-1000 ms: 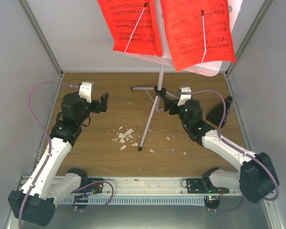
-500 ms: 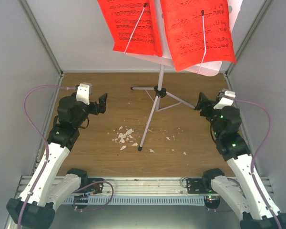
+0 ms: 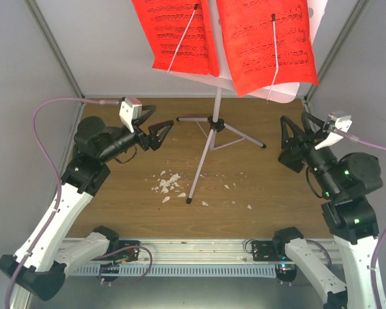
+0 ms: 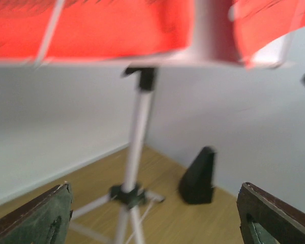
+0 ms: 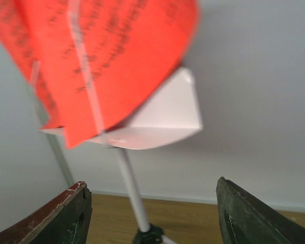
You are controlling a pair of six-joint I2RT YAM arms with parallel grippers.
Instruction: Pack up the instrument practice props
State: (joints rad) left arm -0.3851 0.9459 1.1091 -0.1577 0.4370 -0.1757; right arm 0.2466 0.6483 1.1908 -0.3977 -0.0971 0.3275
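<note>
The white music stand point(image 3: 204, 151) stands at the middle back on thin tripod legs, and two bright red sheets of music point(image 3: 177, 35) rest on its tray. My left gripper point(image 3: 159, 129) hovers left of the tripod hub, open and empty, facing the pole point(image 4: 137, 132). Its wrist view also shows the small black metronome point(image 4: 198, 178) on the floor by the right wall. My right gripper point(image 3: 294, 120) is raised near the right wall, open and empty. It points up at the tray's underside point(image 5: 162, 122) and a red sheet point(image 5: 101, 56). In the top view the metronome is partly hidden behind that gripper.
Small white crumbs point(image 3: 167, 183) lie scattered on the wooden floor point(image 3: 135, 193) around the stand's near leg. Grey walls close in on the left, right and back. The tray overhangs the back of the floor.
My left gripper has swung right toward the stand's hub. My right gripper has pulled away from the stand to the right wall and tilted upward. Both pairs of jaws have narrowed a little.
</note>
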